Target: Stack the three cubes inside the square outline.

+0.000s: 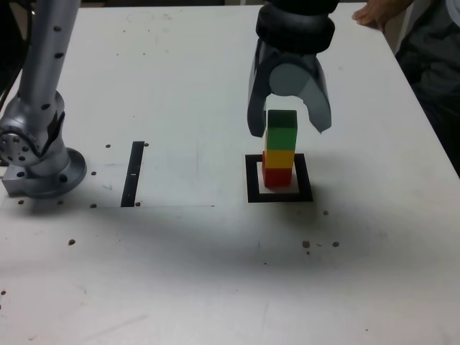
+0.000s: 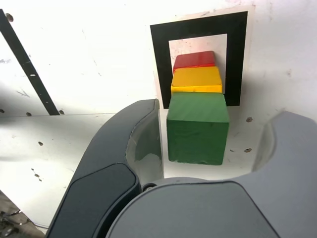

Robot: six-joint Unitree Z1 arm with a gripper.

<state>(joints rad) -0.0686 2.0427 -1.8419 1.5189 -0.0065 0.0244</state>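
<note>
— How do the three cubes look now?
— They make one upright stack. The green cube (image 1: pixel 282 130) is on the top, the yellow cube (image 1: pixel 279 159) is in the middle, and the red cube (image 1: pixel 277 177) is the lowest. Each has one plain colour. In the wrist view the green cube shows a darker top face and a lighter side.

— And where does this stack stand?
— It stands inside the square outline (image 1: pixel 252 180), which is thick and black with a white centre. In the exterior view, white surface shows between the red cube and the black border.

— What does the pincer (image 1: pixel 290 126) do?
— It is opened wide, with one finger at each side of the green cube. In the wrist view I see a gap between the cube and each finger, so it holds nothing.

— Is there room around?
— Yes. The white worktop (image 1: pixel 180 273) is bare just around the outline. Toward the exterior view's left lies a black strip (image 1: pixel 133 174), well apart from the outline, and farther left stands the round metal base (image 1: pixel 47 178) of the arm. Near the far edge of the worktop, at the exterior view's right, a person's hand (image 1: pixel 379 12) rests, well apart from the stack.
</note>
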